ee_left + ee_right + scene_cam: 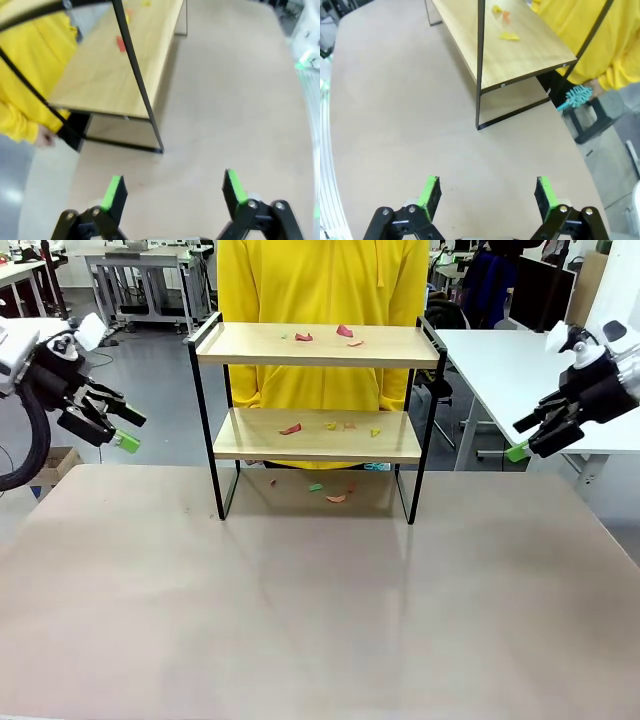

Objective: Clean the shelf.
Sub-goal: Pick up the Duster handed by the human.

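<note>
so the shelf stood at the far side of the table, dead centre, right in front of the person in yellow. its long axis ran side to side across the table, and the open front faced the robot. both boards lay level, with paper scraps on the top one, more on the lower one, and a few on the table underneath.

the left gripper hung off the left edge and the right gripper off the right edge, both up in the air at roughly lower-board height, well apart from the shelf. both had their jaws spread wide with nothing in them, and the wrist views showed bare table between the green pads.

honestly neither arm looked nearer; the shelf sat between them, ahead and inward of each, so each would reach its own end of the boards first. my guess is cleaning hadn't started. a teal brush showed by the person's hand, behind the shelf's right end, which seemed like the tool for it.
</note>
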You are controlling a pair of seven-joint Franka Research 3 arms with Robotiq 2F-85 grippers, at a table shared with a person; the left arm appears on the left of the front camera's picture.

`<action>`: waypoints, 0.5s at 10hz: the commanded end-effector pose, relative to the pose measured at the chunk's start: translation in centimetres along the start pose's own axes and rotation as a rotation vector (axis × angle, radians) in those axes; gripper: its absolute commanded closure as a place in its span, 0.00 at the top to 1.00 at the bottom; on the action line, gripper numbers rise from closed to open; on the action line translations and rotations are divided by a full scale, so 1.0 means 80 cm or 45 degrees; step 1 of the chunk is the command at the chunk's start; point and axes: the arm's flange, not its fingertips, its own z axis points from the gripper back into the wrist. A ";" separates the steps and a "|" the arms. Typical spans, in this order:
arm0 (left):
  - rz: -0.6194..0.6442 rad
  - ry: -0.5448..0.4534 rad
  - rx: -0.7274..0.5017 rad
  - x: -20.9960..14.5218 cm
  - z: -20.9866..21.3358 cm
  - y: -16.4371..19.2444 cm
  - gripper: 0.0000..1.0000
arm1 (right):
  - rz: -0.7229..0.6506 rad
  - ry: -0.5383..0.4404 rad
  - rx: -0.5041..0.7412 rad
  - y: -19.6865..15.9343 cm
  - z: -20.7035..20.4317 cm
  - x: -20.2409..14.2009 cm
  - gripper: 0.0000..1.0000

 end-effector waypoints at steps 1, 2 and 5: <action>-0.080 -0.132 -0.009 -0.013 -0.022 0.004 1.00 | -0.078 -0.017 -0.041 -0.011 -0.021 -0.008 1.00; 0.000 0.000 0.000 0.000 0.000 0.000 1.00 | 0.000 0.000 0.000 0.000 0.000 0.000 1.00; 0.000 0.000 0.000 0.000 0.000 0.000 1.00 | 0.000 0.000 0.000 0.000 0.000 0.000 1.00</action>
